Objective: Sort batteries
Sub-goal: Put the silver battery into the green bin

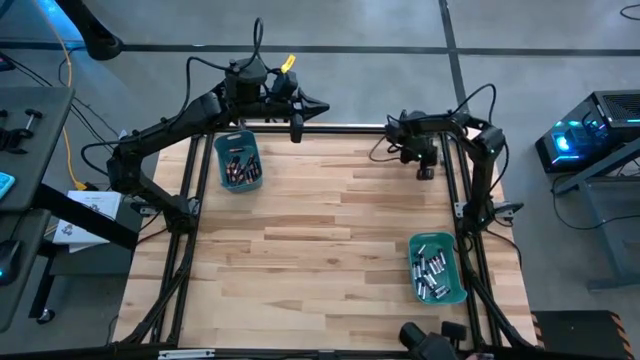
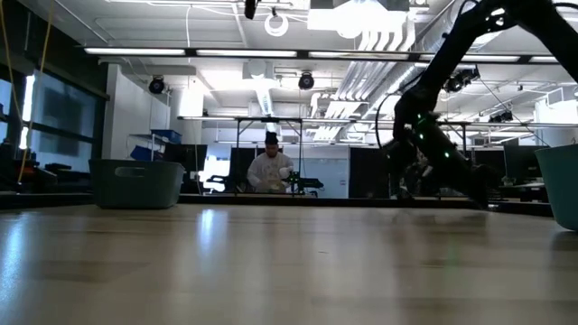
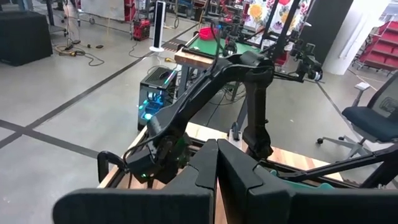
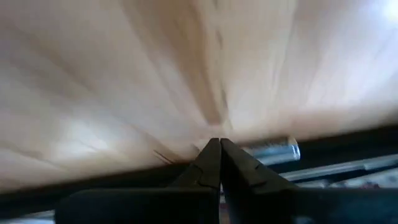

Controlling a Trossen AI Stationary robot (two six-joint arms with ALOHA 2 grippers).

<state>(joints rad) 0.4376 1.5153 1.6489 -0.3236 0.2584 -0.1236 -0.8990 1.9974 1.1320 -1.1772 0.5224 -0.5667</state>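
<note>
Wooden plank tabletop [image 1: 330, 220], dark batteries [image 1: 240, 168] in far-left teal bin [image 1: 221, 150], silvery batteries [image 1: 432, 274] in near-right teal bin [image 1: 457, 258], left gripper [image 1: 297, 128] and right gripper [image 1: 426, 170] both pressed together, empty, near far edge, seated person [image 2: 271, 169] in workshop beyond.

The left gripper [image 3: 216, 163] is closed, its fingers [image 3: 202, 171] pressed together. Beyond it the right arm [image 3: 211, 87] bends down over the wooden surface [image 3: 205, 132], grey floor [image 3: 56, 118] behind.
</note>
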